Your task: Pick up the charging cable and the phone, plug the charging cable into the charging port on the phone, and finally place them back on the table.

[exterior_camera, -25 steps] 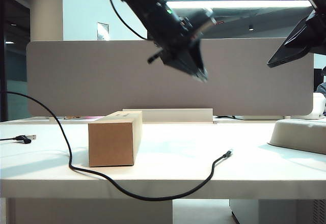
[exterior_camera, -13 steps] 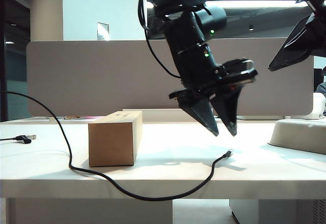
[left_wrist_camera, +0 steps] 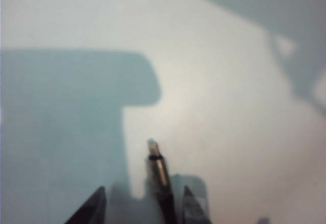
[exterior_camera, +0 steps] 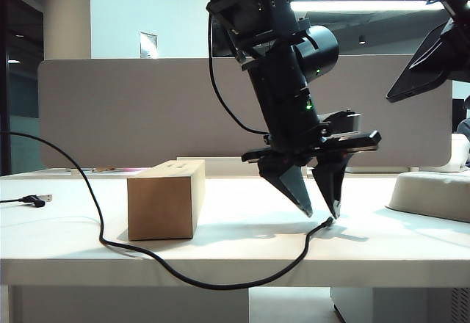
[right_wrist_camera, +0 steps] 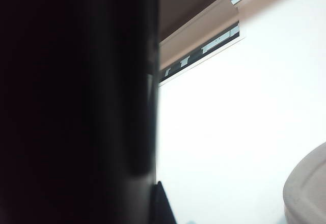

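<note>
Left gripper [exterior_camera: 320, 211]: jaws partly open, pointed down at the table [exterior_camera: 242, 253], tips just above the silvery plug end of the charging cable [exterior_camera: 329, 222]; nothing held. Plug [left_wrist_camera: 158, 164] seen in the left wrist view lying between the two fingertips [left_wrist_camera: 91, 208], nearer one of them than the other.

Charging cable: lying on the white table, cord running from the plug toward the front edge, sagging over it, then back up past the cardboard box [exterior_camera: 166, 200] and off to the left of the exterior view; black USB plug [exterior_camera: 37, 200] resting far left on the table.

Right gripper [exterior_camera: 440, 26]: raised at upper right of the exterior view, closed on the phone [exterior_camera: 424, 60], held tilted, well apart from the cable.

Step in hand, as judged: grasping the plug end. Advisable: centre the jaws over the plug, descend until the tips reach the surface, close just behind the metal tip so it stays exposed for the charging port. Risk: off-centre closing nudging the plug aside.
</note>
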`<action>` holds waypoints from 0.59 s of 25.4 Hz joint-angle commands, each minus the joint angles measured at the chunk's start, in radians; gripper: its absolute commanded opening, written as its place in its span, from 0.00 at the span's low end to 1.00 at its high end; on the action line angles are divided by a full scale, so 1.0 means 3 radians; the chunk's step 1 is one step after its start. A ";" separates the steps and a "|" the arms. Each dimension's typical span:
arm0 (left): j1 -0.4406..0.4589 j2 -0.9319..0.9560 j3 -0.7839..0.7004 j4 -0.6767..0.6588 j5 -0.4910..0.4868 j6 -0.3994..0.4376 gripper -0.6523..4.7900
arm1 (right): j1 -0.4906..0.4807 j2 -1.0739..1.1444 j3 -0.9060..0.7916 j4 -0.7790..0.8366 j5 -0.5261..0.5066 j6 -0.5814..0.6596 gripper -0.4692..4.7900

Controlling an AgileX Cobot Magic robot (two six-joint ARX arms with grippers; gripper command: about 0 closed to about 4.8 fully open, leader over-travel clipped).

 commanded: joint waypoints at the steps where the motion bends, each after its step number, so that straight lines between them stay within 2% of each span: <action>1: -0.0006 0.0005 0.0011 0.0022 -0.0034 -0.0023 0.44 | 0.0003 -0.0024 0.0024 0.0144 -0.0018 -0.0025 0.08; 8: -0.0050 0.0036 0.0011 0.0015 -0.0043 -0.0023 0.44 | 0.0003 -0.0024 0.0024 0.0145 -0.0017 -0.0025 0.08; 15: -0.0114 0.0140 0.0011 -0.0009 -0.0266 -0.0023 0.44 | 0.0003 -0.0024 0.0025 0.0146 -0.0019 -0.0025 0.08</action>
